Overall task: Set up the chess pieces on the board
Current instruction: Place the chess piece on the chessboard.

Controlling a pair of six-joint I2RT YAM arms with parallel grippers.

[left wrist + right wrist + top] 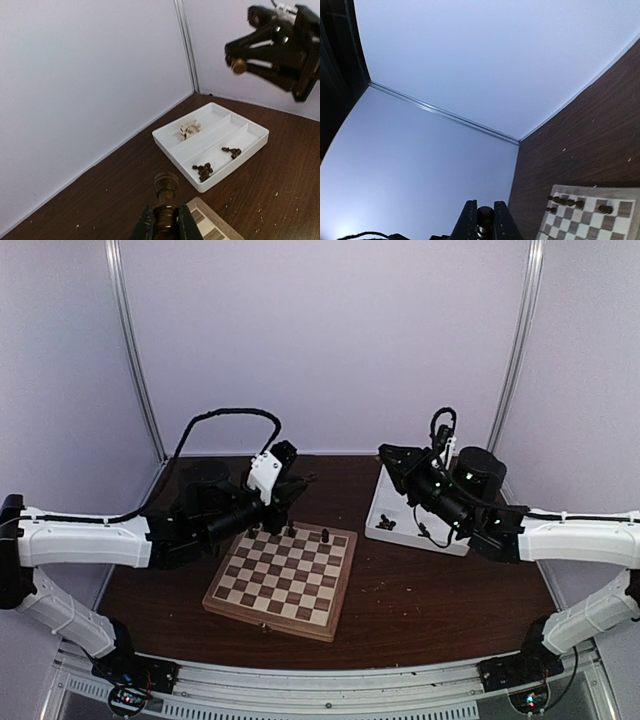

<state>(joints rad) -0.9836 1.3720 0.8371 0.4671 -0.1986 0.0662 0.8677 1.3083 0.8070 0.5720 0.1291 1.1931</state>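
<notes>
"Where are the left fingers (146, 226)?"

"They are clenched on a dark chess piece (165, 192) held sideways, by the far edge of the board (283, 580). A few dark pieces (324, 536) stand in its far row."

"And the right fingers (469, 222)?"

"They grip a second dark piece (485, 216), in the air near the white tray (215, 135) on the tabletop (430, 600). More pieces lie in its compartments."

Near rows of the square checked wooden chessboard (283, 580) lie bare; small dark turned pieces (325, 536) crowd its far row. The black right gripper (237, 63) hangs over the white compartment tray (385, 504).
</notes>
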